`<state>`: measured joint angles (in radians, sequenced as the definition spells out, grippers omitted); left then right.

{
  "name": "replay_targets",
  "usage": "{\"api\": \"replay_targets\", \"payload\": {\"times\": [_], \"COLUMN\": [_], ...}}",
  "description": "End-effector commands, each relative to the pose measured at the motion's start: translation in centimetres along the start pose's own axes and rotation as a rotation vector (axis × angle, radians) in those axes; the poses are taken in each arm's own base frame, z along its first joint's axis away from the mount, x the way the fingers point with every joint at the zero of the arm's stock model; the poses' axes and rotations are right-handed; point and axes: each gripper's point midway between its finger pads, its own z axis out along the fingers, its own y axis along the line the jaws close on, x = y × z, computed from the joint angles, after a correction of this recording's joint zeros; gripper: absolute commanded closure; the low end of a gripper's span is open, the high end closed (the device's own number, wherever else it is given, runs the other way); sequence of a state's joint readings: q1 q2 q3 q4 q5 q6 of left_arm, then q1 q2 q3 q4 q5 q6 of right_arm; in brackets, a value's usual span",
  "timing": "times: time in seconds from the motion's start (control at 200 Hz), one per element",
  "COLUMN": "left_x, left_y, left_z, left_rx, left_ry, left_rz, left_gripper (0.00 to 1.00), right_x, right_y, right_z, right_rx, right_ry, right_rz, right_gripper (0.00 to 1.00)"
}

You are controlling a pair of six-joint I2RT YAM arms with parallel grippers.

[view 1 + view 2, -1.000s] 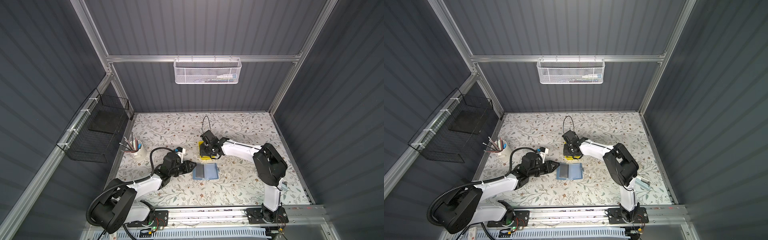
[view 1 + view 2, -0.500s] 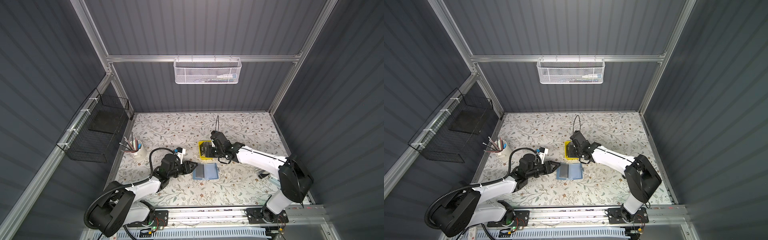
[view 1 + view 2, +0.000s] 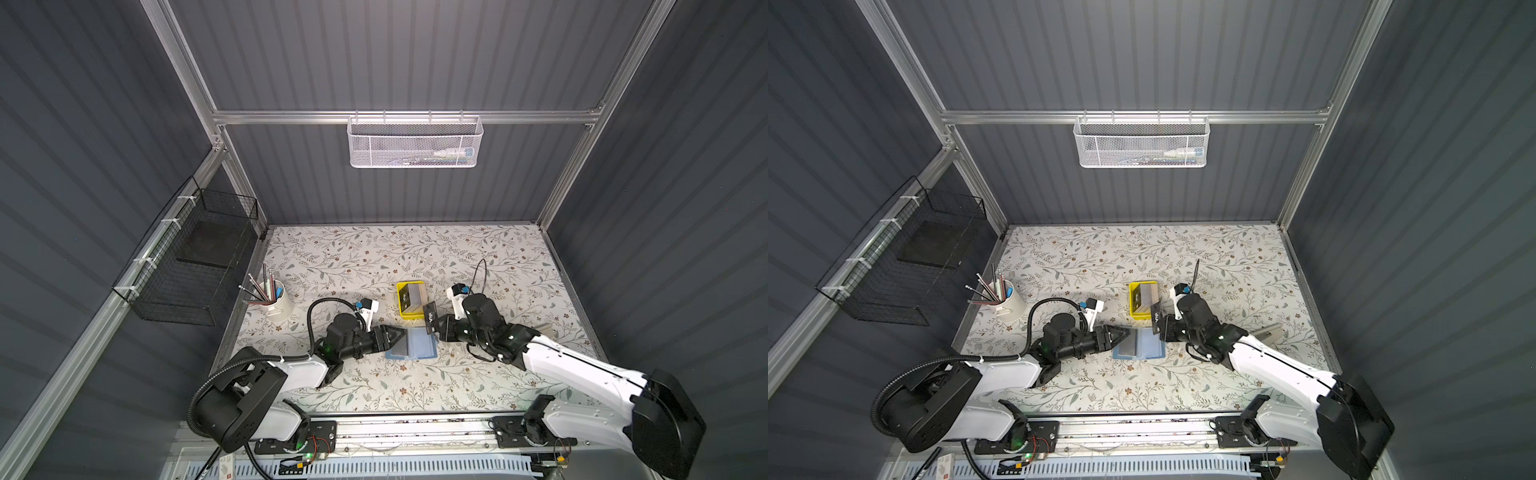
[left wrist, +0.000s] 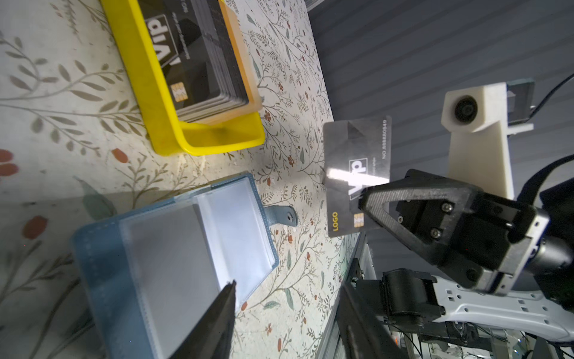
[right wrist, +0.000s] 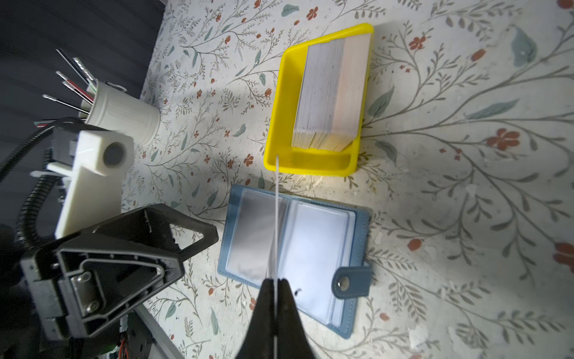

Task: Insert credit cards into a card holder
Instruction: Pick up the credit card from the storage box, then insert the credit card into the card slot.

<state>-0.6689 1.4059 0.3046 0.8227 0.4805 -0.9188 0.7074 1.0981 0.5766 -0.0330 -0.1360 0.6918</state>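
Right jaws pinching credit card (image 4: 354, 155), left jaws parted, card holder (image 5: 320, 248) open, yellow tray (image 5: 284, 108) holding cards (image 5: 324, 93)

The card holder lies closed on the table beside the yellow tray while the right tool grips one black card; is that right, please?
Not quite: the card holder lies open, not closed, its clear sleeves showing in the right wrist view. It is beside the yellow tray, and the right tool does grip one black card.
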Motion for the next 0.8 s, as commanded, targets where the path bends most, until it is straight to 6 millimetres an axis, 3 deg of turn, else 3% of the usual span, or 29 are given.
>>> {"api": "replay_targets", "payload": {"times": [0.0,0.22,0.425,0.796], "left_x": [-0.3,0.7,1.1,0.8], "left_y": [-2.3,-4.2,-5.9,-8.2], "left_z": [1.0,1.9,1.9,1.8], "left_rx": [0.070,0.150,0.215,0.314], "left_ry": [0.004,0.062,0.108,0.131], "left_rz": [0.036,0.056,0.067,0.057], "left_gripper": [0.45,0.46,0.48,0.56], "right_x": [0.1,1.5,1.5,1.4], "right_y": [0.9,1.6,2.6,3.9], "right_z": [-1.4,-3.9,-5.6,-6.6], "right_rx": [-0.107,-0.291,-0.451,-0.593], "right_ry": [-0.037,-0.033,-0.051,-0.037], "right_rz": [0.046,0.103,0.144,0.167], "right_gripper": [0.97,0.97,0.97,0.97]}}
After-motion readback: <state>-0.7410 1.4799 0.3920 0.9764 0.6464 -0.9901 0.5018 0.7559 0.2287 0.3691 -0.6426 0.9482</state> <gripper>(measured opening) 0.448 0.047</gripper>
